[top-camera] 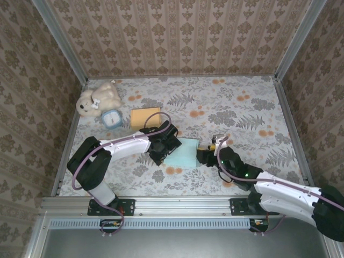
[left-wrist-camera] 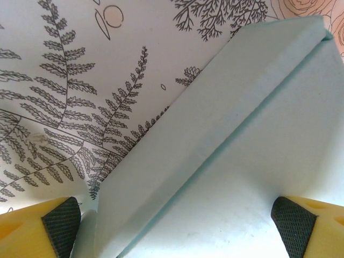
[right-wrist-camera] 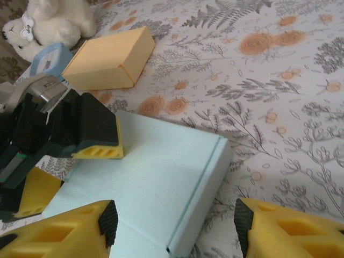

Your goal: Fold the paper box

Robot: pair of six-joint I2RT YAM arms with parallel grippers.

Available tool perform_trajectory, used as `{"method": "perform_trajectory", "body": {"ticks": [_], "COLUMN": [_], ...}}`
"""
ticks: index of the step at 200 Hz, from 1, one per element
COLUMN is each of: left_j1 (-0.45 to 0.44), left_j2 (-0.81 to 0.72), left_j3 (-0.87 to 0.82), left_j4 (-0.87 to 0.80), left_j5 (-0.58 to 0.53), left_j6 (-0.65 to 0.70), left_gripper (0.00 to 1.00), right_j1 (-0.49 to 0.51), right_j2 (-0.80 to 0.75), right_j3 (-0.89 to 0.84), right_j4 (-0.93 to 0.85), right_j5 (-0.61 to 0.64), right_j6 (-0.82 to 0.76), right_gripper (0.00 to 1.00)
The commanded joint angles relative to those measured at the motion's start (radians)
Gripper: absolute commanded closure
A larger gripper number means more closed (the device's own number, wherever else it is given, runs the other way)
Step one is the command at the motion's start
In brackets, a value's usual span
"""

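Yellow ribbed fingers with black mesh pads frame the right gripper [right-wrist-camera: 172, 226], held at a medium gap across the near right corner of the paper box [right-wrist-camera: 161, 183]. No pad is seen touching it, though the bottom edge of the wrist view cuts this off. The left gripper [left-wrist-camera: 177, 226] is spread wide over the box's left side, one pad outside the raised wall and one over the flat panel. Nothing is clamped.

The box is placed mid-table, closer to the near edge. It is thin, pale blue-green card, matte and smooth, with sharp creases and a low doubled wall along one side.

The step is judged to be closing a side wall. The wall should be pinched square along its crease, with the base pinned flat by the other arm so the light card is not dragged over the printed floral cloth of the table [top-camera: 242, 107].

A tan closed carton [right-wrist-camera: 110, 59] and a fuzzy plush toy [right-wrist-camera: 51, 21] are seen toward the far left corner.
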Motion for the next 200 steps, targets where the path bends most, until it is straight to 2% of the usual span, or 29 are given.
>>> {"method": "perform_trajectory", "body": {"ticks": [1,30,95,156,200], "left_j1": [0.006,0.005,0.005,0.006,0.009], "left_j2": [0.048,0.052,0.049,0.045,0.041], "left_j3": [-0.039,-0.039,-0.039,-0.050,-0.053], "left_j4": [-0.056,-0.056,-0.062,-0.055,-0.053], "left_j5": [0.007,0.005,0.002,0.000,-0.001], "left_j6": [-0.017,-0.020,-0.022,-0.020,-0.018], "left_gripper": [0.03,0.03,0.03,0.03,0.03], "right_j1": [0.008,0.019,0.044,0.085,0.130], "right_j2": [-0.049,-0.042,0.106,0.210,0.261], "right_j3": [-0.046,-0.082,-0.074,-0.053,-0.025], "right_j4": [-0.060,-0.008,0.129,0.180,0.156], "right_j5": [-0.016,-0.058,-0.137,-0.124,-0.067], "right_j6": [0.042,0.087,0.119,0.153,0.165], "right_gripper": [0.39,0.42,0.43,0.45,0.47]}}
